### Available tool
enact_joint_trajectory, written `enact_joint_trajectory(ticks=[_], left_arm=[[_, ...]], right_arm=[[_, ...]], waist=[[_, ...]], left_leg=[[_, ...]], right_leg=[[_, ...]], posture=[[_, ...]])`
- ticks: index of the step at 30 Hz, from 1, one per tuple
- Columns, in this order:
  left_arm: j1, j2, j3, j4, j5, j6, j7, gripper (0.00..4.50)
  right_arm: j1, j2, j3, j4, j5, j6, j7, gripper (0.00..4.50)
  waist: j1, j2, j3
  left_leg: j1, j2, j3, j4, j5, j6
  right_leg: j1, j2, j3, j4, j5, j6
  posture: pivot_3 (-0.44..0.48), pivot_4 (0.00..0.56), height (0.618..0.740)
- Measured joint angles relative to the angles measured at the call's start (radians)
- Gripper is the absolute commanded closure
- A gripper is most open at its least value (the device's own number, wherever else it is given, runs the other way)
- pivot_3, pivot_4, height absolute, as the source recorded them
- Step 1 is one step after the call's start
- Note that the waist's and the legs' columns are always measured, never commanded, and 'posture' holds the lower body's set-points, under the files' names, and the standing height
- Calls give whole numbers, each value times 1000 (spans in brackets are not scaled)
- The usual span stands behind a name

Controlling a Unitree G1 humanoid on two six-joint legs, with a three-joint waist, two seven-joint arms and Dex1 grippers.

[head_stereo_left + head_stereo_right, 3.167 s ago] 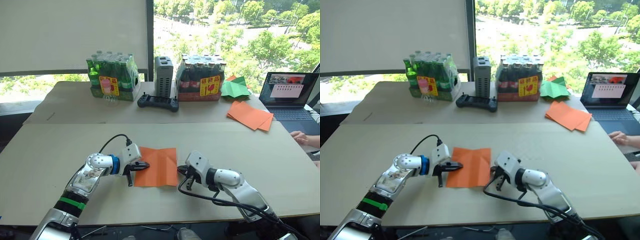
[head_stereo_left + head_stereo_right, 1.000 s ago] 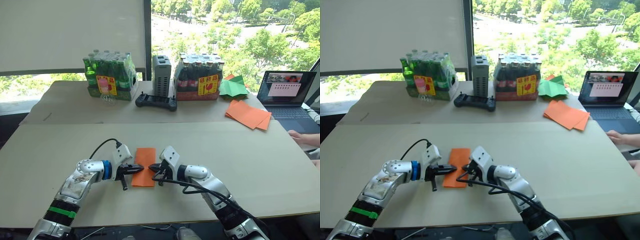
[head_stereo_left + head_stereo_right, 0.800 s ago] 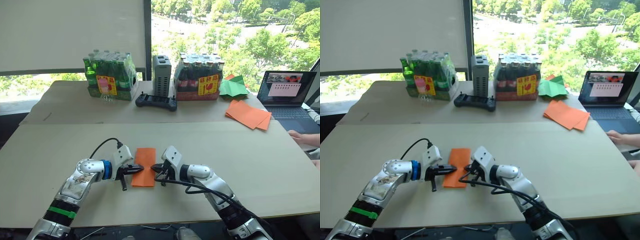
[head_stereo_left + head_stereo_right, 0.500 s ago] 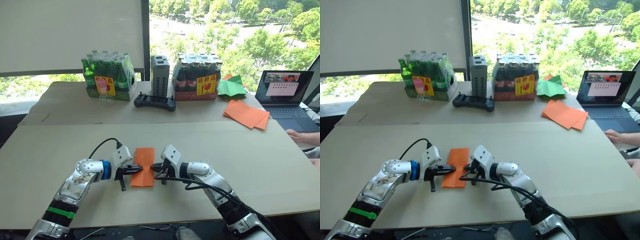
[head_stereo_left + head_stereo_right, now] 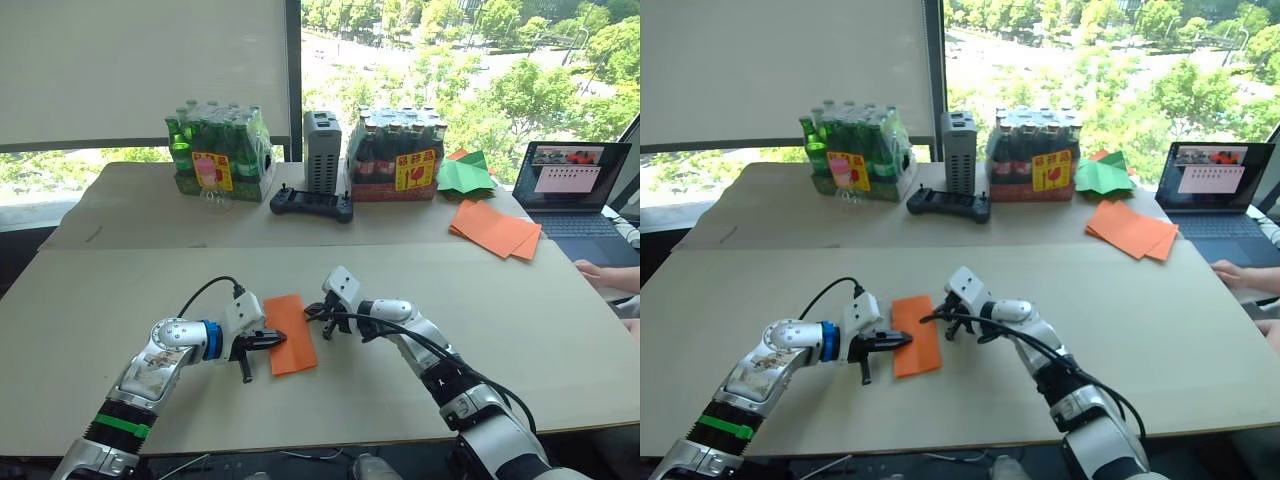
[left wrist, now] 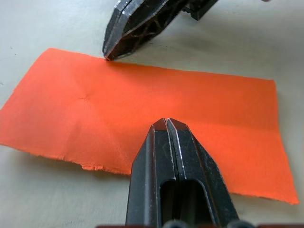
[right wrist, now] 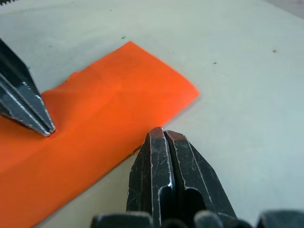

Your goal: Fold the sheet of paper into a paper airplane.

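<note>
Sheet of paper (image 5: 288, 332), closed left pincer (image 5: 275, 340) pressing it

The sheet of paper (image 6: 156, 116) is seen lying flat on the pale table (image 6: 42, 190) as a long orange rectangle, folded over, with faint creases radiating across it and one ragged long edge. The left gripper (image 6: 166, 124) is held over that ragged edge with its two black fingers pressed together. At the sheet's opposite long edge, the right gripper (image 6: 108, 53), likewise closed, is placed with its tip touching the paper.
</note>
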Motion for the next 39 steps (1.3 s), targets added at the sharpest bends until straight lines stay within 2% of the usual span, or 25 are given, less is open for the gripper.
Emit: enact_joint_trajectory(ticks=[10,16,24,29,34,39], left_arm=[[0,2,1,-1,2,-1,0,4500],[3,3,2,-2,2,-14,-3,4500],[10,3,3,-9,2,-15,-1,4500],[12,5,3,-11,2,-15,0,4500],[13,6,3,-12,2,-14,0,4500],[13,6,1,-13,2,-14,0,4500]], right_arm=[[-52,58,-27,115,-21,-63,-19,4431],[-64,74,-77,121,-14,-93,-21,4431],[-91,149,-64,202,-50,-132,-30,4431],[-134,152,-55,272,-92,-137,-60,4431],[-134,147,-52,276,-98,-135,-55,4431],[-82,124,-46,193,-97,-110,-25,4431]], waist=[[-2,0,0],[-1,1,1],[-2,1,1],[-3,2,1],[-3,2,1],[-2,2,1]], left_leg=[[0,0,0,0,0,0],[-1,0,0,-1,0,0],[-1,0,0,-2,0,0],[-1,0,0,-2,0,0],[0,0,0,-3,0,0],[0,0,0,-3,0,0]], right_leg=[[0,0,0,0,0,0],[-2,0,0,0,0,-1],[-2,0,0,0,0,-1],[-2,-1,0,0,0,-1],[-1,-1,0,0,0,-1],[-1,-1,0,0,0,-1]], posture=[[0,150,733],[0,150,733],[0,150,733],[0,150,733],[0,150,733],[0,150,733]])
